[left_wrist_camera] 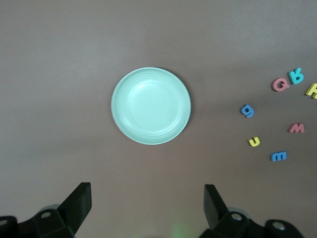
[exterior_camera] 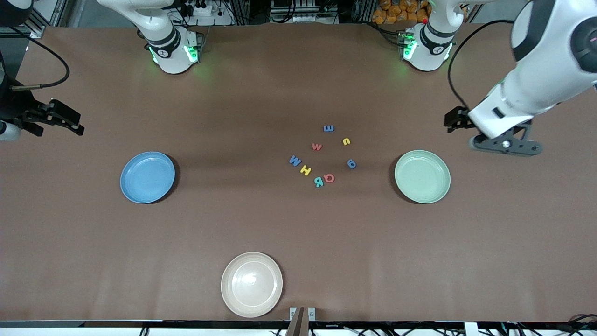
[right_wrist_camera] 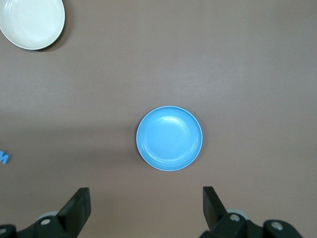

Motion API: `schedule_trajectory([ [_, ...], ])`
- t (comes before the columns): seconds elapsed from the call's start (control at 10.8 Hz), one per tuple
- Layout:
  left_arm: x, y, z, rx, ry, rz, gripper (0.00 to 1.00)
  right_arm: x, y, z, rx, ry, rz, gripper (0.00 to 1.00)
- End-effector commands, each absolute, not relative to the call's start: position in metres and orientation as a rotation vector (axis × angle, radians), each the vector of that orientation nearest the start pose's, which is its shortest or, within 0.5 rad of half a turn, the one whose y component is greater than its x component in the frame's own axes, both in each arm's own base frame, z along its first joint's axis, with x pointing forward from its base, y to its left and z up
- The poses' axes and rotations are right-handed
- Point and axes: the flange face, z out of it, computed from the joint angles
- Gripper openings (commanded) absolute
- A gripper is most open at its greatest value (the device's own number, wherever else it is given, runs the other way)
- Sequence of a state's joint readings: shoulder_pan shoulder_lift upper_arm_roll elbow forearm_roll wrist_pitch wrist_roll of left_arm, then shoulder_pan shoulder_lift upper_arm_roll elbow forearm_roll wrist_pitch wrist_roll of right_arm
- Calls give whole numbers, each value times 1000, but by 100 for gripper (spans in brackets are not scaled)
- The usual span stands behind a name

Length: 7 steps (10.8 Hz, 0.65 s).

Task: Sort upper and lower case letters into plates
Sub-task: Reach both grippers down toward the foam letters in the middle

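**Op:** Nothing sorted yet. All eight letters sit in a loose ring on the table between the blue plate [exterior_camera: 147, 177] and the green plate [exterior_camera: 422, 176], closer to the green one. Both plates bare. Left arm moving, right arm waiting.

**Eng:** Claws?

**Op:** Left gripper [left_wrist_camera: 147, 208] is up over the table at its own end, above the green plate's edge of the table, fingers wide apart, holding nothing. Right gripper [right_wrist_camera: 146, 208] likewise over its end, looking down on the blue plate, fingers apart, empty.

**Eng:** Layout of the letters?

**Op:** Capitals nearer the front camera: blue M [exterior_camera: 295, 160], yellow H [exterior_camera: 305, 170], teal R [exterior_camera: 319, 181], red Q [exterior_camera: 329, 178]. Small ones farther: blue m [exterior_camera: 329, 128], red w [exterior_camera: 317, 147], yellow u [exterior_camera: 346, 141], blue g [exterior_camera: 351, 163]. R and Q look touching. H is just beside M.

**Eng:** Plan?

**Op:** I'd start with the left arm on g or u: they stand apart and are closest to green. Letters are flat and tiny, so I'd come straight down, fingers straddling the narrow width, tips at the table before closing. Leave R/Q for last; a grab there risks dragging the neighbour. Ignoring the cream plate [exterior_camera: 252, 284]; it's no target.
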State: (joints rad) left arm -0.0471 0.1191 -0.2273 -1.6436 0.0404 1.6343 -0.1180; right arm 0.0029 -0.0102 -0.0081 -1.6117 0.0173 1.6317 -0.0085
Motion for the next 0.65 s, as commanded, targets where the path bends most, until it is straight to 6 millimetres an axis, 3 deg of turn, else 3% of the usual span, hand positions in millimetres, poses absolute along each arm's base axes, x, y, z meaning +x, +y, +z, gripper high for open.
schedule_trajectory([
  [0.0,582,-173,509,-3119,96,119,100,561,2,612,-3120,-29,-29,100],
  [0.09,584,-192,495,-3125,-14,126,100,564,22,601,-3119,-84,14,100],
  [0.28,581,-231,471,-3115,-96,130,100,565,38,593,-3117,-130,41,100],
  [0.55,584,-273,438,-3129,-233,93,100,579,47,540,-3109,-145,237,100],
])
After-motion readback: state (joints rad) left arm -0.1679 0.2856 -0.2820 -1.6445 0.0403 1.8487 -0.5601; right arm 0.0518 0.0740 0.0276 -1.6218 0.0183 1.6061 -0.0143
